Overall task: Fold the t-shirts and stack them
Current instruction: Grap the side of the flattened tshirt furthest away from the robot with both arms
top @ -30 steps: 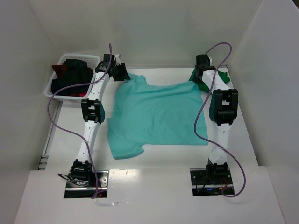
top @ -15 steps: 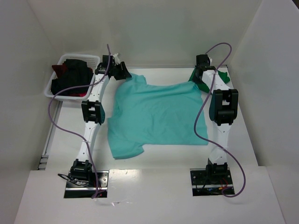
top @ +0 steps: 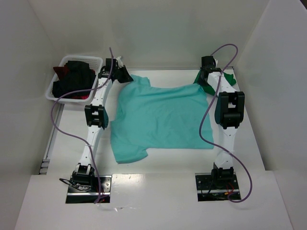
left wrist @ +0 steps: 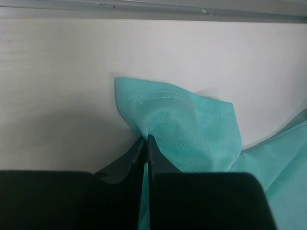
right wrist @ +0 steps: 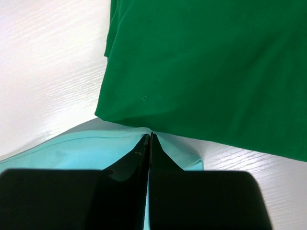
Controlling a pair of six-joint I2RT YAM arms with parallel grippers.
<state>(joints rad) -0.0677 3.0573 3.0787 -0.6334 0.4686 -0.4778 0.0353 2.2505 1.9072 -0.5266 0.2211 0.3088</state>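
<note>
Inside left hand (left wrist: pixel 146 140): teal t-shirt (left wrist: pixel 192 129) sleeve.

No text, label, brand, number or sign could be read in any of the views. The teal t-shirt (top: pixel 160 120), the green t-shirt (right wrist: pixel 216 67) and the white basket (top: pixel 50 92) showed only plain surfaces.
</note>
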